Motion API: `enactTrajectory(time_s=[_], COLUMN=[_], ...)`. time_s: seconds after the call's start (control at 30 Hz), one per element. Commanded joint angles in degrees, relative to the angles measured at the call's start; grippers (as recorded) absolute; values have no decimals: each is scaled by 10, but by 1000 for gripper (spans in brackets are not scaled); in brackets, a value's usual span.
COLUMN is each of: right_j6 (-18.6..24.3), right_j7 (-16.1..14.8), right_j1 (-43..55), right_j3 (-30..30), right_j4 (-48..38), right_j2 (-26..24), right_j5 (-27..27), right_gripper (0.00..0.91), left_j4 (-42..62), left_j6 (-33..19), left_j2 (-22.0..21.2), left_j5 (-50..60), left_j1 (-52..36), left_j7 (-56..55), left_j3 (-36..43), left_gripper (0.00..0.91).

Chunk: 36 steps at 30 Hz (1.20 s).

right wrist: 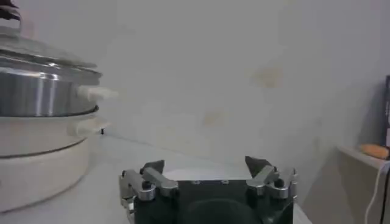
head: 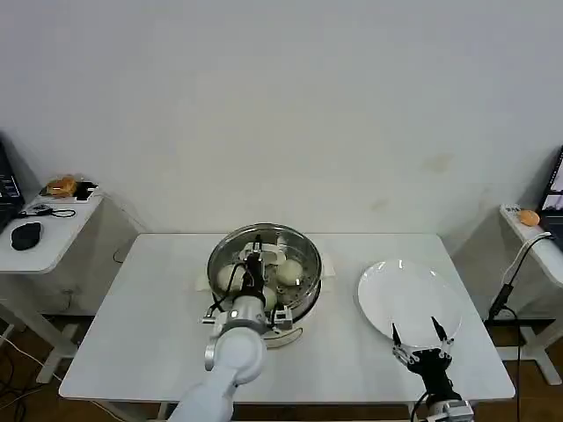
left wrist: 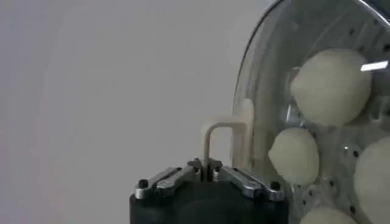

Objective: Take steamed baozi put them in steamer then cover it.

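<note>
The steamer (head: 308, 283) stands at the middle of the white table, on its white base (right wrist: 36, 161). The clear glass cover (head: 295, 244) lies over the pot's top. My left gripper (head: 253, 261) is above the cover's centre, shut on its pale cream handle (left wrist: 211, 139). Several steamed baozi (head: 288, 271) lie inside the pot under the glass, among them a large bun (left wrist: 331, 86) and a smaller one (left wrist: 294, 155). To the right my right gripper (head: 420, 338) stands open near the table's front edge, nothing between its fingers (right wrist: 152, 168).
A flat white plate (head: 409, 294) lies right of the steamer, just behind my right gripper. Small side tables flank the work table: the left one (head: 53, 233) carries a mouse, the right one (head: 528, 230) an orange item and a cable.
</note>
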Motion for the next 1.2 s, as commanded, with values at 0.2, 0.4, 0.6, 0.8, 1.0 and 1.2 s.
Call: enactTrajectory(time_s=[0.2, 0.4, 0.6, 0.8, 1.0, 1.2], right_j6=[0, 1, 1, 1, -1, -1], right_j7=[-1, -1, -1, -1, -1, -2], right_j1=[1, 1, 1, 4, 7, 7], right_j3=[-1, -1, -1, -4, -8, -9], right_j4=[-2, -4, -5, -8, -11, -13], right_j2=[0, 0, -2, -3, -2, -3], right_j5=[-1, 0, 0, 0, -1, -1], right_gripper=[907, 907, 907, 907, 907, 907], left_j4=[4, 13, 18, 13, 0, -10], left_j6=[-2, -4, -5, -10, -12, -13], left_j2=[-5, -9, -12, -13, -9, -2], left_j5=[5, 6, 6, -4, -11, -15], left_j1=[2, -3, -4, -3, 1, 11], left_j7=[0, -1, -4, -6, -6, -5], left_j3=[2, 4, 3, 4, 4, 2], left_gripper=[0, 0, 0, 907, 907, 907])
